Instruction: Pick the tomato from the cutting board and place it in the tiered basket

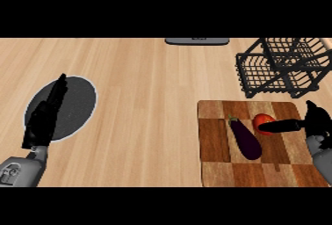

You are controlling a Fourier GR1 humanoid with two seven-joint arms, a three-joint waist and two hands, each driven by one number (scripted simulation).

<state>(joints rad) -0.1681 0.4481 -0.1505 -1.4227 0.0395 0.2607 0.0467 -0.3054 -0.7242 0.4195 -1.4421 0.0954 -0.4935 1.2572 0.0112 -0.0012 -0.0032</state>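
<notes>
The tomato (262,119) lies beside the eggplant (245,138) on the cutting board (217,167), just under the fingertips of the right hand (304,124), whose uncurled fingers should close without nudging the eggplant.

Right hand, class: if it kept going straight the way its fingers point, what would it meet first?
The round red tomato on the checkered wooden cutting board; the right hand points left, its fingers apparently already touching it.

A kitchen, by its pale wooden counter (162,88). A checkered wooden cutting board (253,171) lies near right. A black wire tiered basket (285,66) stands far right
</notes>
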